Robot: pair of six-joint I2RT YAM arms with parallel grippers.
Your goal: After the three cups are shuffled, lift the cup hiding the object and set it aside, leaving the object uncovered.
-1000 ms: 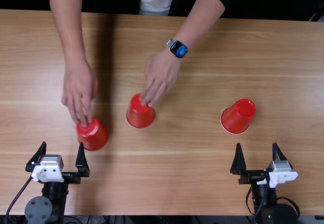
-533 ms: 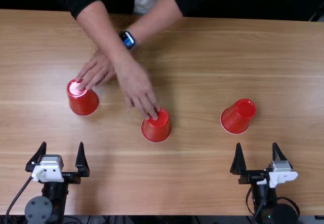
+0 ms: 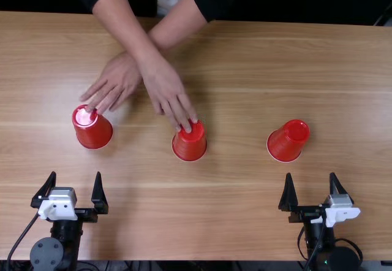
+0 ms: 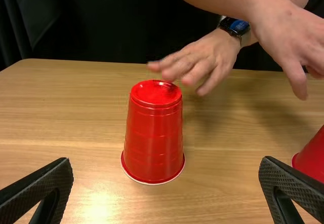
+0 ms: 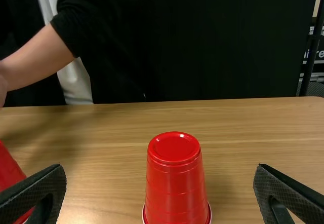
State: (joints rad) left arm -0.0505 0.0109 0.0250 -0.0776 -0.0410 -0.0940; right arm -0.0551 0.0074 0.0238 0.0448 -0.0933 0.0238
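Observation:
Three red cups stand upside down in a row on the table. A person's crossed hands touch two of them: one hand [image 3: 110,87] rests its fingertips on the left cup [image 3: 92,127], the other hand [image 3: 171,99] on the middle cup [image 3: 188,141]. The right cup [image 3: 288,140] stands alone, apart from both hands. My left gripper [image 3: 71,190] sits open near the front edge, straight before the left cup [image 4: 153,127]. My right gripper [image 3: 310,191] is open too, facing the right cup [image 5: 176,181]. No ball is visible.
The person's forearms cross over the far left half of the wooden table [image 3: 245,68]. Bare table lies between the cups and both grippers, and between the middle and right cups.
The hands crossed and swapped the left and middle cups: the cup under the watch hand slid left, the other slid right to the middle. The right cup and both arms stayed still.

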